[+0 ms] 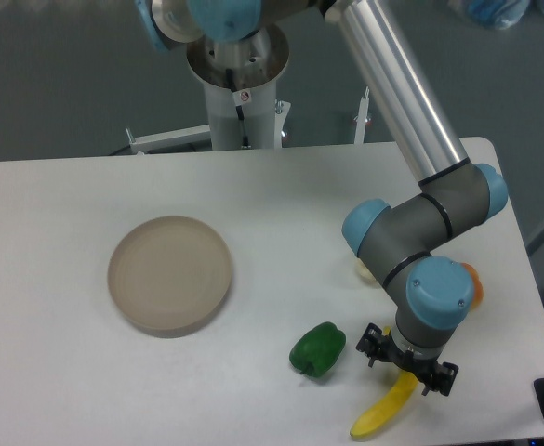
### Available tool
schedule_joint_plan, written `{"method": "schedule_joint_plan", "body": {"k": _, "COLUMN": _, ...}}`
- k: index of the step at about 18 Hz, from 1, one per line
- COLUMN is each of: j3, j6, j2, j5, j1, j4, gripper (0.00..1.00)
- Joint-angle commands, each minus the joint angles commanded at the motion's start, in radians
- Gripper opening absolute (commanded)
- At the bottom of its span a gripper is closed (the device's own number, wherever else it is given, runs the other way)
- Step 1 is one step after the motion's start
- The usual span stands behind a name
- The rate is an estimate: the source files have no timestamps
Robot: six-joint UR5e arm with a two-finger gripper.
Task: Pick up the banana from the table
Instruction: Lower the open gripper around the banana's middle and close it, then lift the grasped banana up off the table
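Note:
The bright yellow banana (381, 415) lies on the white table (67, 372) near the front right edge, with its upper end hidden under the gripper. My gripper (408, 365) points straight down over that end. Its black fingers (374, 342) stand spread on either side of the banana, so it looks open. The wrist hides the fingertips, and I cannot tell whether they touch the banana.
A green pepper (318, 350) lies just left of the gripper. A small orange fruit (474, 284) peeks out behind the wrist. A pale object (363, 271) is mostly hidden by the arm. A round beige plate (169, 274) sits at the centre left. The table's front edge is close.

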Motion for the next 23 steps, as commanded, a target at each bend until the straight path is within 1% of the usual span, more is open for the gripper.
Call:
{"method": "schedule_joint_plan", "body": {"k": 4, "j3": -0.002, "j6": -0.005, "j2": -0.035, "j5": 0.006, "j1": -0.003, "j4": 0.003, "gripper": 1.0}}
{"method": "schedule_joint_plan", "body": {"k": 5, "j3": -0.003, "j6": -0.005, "j2": -0.035, "j5": 0.006, "j1": -0.003, "j4": 0.003, "gripper": 0.97}}
{"method": "schedule_joint_plan", "body": {"k": 6, "j3": -0.002, "j6": -0.005, "j2": -0.035, "j5": 0.003, "j1": -0.003, "j4": 0.002, "gripper": 0.64}}
{"method": "schedule_joint_plan", "body": {"k": 7, "j3": -0.003, "j6": -0.006, "j2": -0.032, "j5": 0.008, "j1": -0.003, "j4": 0.002, "gripper": 0.38}}
{"method": "schedule_joint_plan", "body": {"k": 9, "j3": -0.002, "j6": -0.006, "j2": -0.028, "j5": -0.001, "j1": -0.003, "j4": 0.002, "gripper": 0.08}}
{"method": "schedule_joint_plan", "body": {"k": 10, "j3": -0.002, "j6": -0.006, "j2": -0.022, "j5": -0.003, "j1": -0.002, "j4": 0.0, "gripper": 0.0}}
{"method": "schedule_joint_plan", "body": {"k": 12, "j3": -0.011, "j6": -0.005, "j2": -0.003, "j5": 0.0, "j1": 0.0, "j4": -0.005, "gripper": 0.0}}
{"method": "schedule_joint_plan", "body": {"k": 15, "j3": -0.028, "j6": -0.008, "j2": 0.04, "j5": 0.006, "j1": 0.0, "j4": -0.008, "gripper": 0.0}}
{"method": "schedule_joint_plan", "body": {"k": 16, "j3": -0.047, "j6": -0.008, "j2": 0.072, "j5": 0.008, "j1": 0.003, "j4": -0.009, "gripper": 0.0}}
{"method": "schedule_joint_plan", "body": {"k": 17, "j3": -0.061, "j6": -0.006, "j2": 0.092, "j5": 0.008, "j1": 0.006, "j4": -0.009, "gripper": 0.0}}
{"method": "schedule_joint_plan", "body": {"k": 18, "j3": -0.075, "j6": 0.001, "j2": 0.115, "j5": 0.008, "j1": 0.012, "j4": -0.023, "gripper": 0.0}}
{"method": "schedule_joint_plan", "body": {"k": 21, "j3": -0.092, "j6": 0.015, "j2": 0.199, "j5": 0.006, "j1": 0.061, "j4": -0.095, "gripper": 0.0}}
{"method": "schedule_joint_plan", "body": {"k": 22, "j3": -0.094, "j6": 0.069, "j2": 0.236, "j5": 0.003, "j1": 0.099, "j4": -0.147, "gripper": 0.0}}
{"method": "schedule_joint_plan", "body": {"k": 23, "j3": -0.094, "j6": 0.168, "j2": 0.264, "j5": 0.005, "j1": 0.11, "j4": -0.2, "gripper": 0.0}}
